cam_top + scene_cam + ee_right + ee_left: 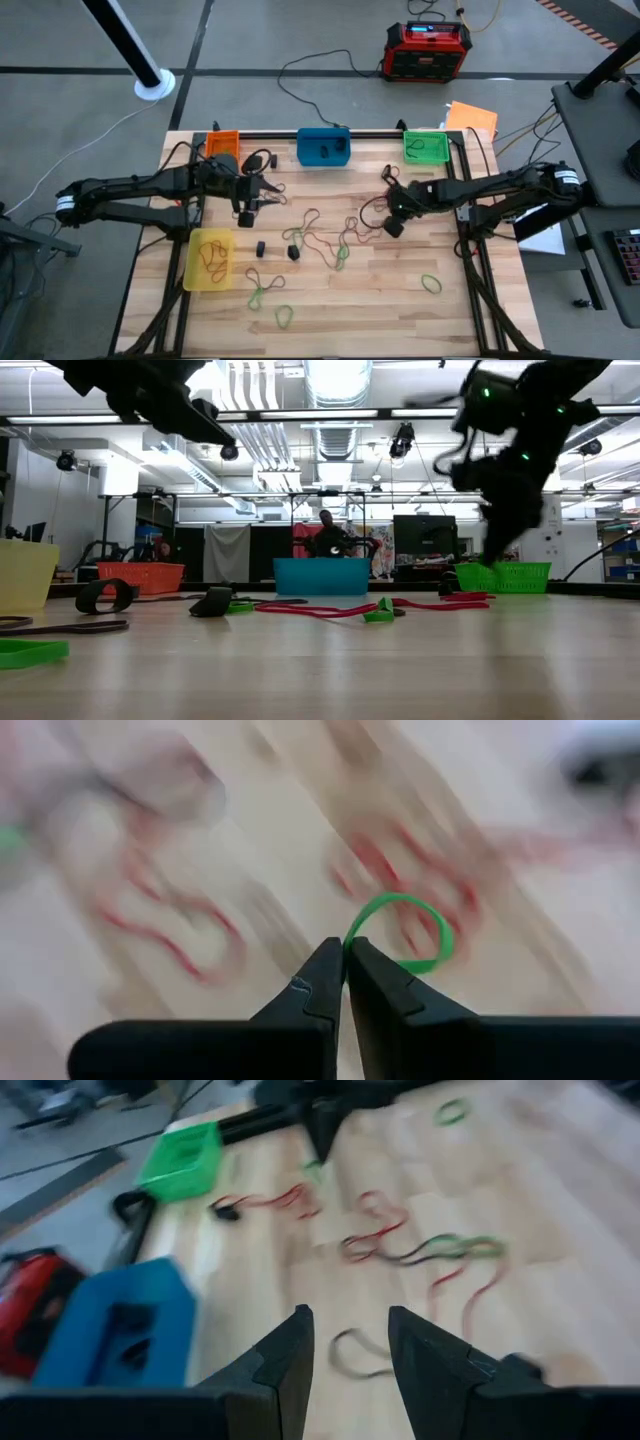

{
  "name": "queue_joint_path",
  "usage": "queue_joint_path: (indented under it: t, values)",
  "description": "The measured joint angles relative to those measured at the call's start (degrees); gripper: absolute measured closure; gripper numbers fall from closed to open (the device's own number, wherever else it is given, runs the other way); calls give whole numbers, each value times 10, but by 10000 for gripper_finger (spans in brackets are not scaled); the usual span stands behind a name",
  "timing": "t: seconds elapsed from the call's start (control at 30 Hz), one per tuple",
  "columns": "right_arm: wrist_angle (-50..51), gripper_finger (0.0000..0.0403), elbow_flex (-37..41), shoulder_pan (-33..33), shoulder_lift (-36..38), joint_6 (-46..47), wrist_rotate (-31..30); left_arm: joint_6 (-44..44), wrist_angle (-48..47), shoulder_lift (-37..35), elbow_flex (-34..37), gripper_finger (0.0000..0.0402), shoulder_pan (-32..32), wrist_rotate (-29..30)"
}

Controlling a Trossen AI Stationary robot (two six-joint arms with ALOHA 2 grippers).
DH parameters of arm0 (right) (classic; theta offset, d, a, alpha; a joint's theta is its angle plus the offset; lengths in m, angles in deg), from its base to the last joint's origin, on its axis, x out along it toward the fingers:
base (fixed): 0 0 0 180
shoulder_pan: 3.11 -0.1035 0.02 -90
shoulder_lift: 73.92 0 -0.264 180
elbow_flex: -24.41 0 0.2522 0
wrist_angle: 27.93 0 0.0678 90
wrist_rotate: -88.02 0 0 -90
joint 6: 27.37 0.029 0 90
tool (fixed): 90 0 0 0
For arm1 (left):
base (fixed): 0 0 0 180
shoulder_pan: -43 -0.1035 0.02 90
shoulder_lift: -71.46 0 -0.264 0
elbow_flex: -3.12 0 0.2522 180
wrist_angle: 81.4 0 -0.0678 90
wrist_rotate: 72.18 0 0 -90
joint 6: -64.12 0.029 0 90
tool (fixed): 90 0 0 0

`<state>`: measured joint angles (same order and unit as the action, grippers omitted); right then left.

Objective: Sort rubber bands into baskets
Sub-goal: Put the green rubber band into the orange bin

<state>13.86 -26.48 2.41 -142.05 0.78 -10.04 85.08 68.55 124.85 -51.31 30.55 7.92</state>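
One green rubber band [400,932] is pinched at its edge between the closed tips of the right pincer [344,952], which hangs over the table [400,310] right of centre, not far from the green basket [426,146] at the far edge. Around it lie loose red-brown and green bands [325,243] in a tangle at mid-table. The left pincer [348,1342] hovers over the far left part of the table with its fingers apart and nothing between them, near the orange basket [222,141]. The blue basket [323,146] sits mid-way along the far edge; the yellow basket [210,260], near the left edge, holds a few bands. More green bands [431,283] lie scattered nearer the front.
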Motion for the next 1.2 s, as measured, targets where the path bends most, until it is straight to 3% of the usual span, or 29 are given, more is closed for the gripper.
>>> queue_joint_path:
  t: [0.33,0.7,1.0,1.2]
  values:
    - [-348,391,0,1,-14,-185,90,-40,119,60,0,285,0,-35]
    - [-535,391,-1,1,-75,-259,101,-63,279,175,0,279,0,-84]
    - [-774,391,-1,1,-172,-264,96,-99,337,246,0,204,-1,-82]
    - [-878,391,-4,1,-215,-267,95,-114,340,271,-9,154,-2,-13]
